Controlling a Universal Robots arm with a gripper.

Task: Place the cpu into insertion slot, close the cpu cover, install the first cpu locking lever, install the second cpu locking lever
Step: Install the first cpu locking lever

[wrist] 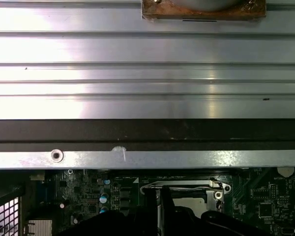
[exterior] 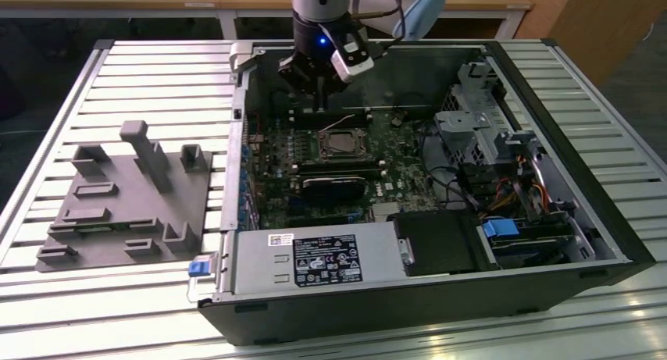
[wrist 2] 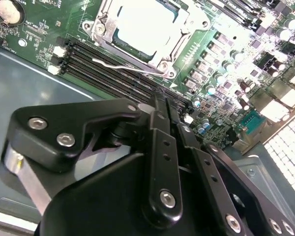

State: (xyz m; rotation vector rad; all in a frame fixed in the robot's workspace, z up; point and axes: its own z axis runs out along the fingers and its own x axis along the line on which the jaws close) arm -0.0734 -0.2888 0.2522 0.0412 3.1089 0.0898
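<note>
One gripper (wrist 2: 161, 96) is what I'm driving, and I'm seeing its fingers (wrist 2: 157, 147) pressed together on nothing, hanging over the motherboard (wrist 2: 34, 29) beside the socket. The cpu (wrist 2: 142, 22) is sitting in that socket near the board's middle, with the cpu cover (wrist 2: 187, 22) lying flat around it and a wire locking lever (wrist 2: 119, 65) alongside. I'm judging the chip light, stiff and fragile, for edge holds only, and the lever springy, best caught at its bent end.
</note>
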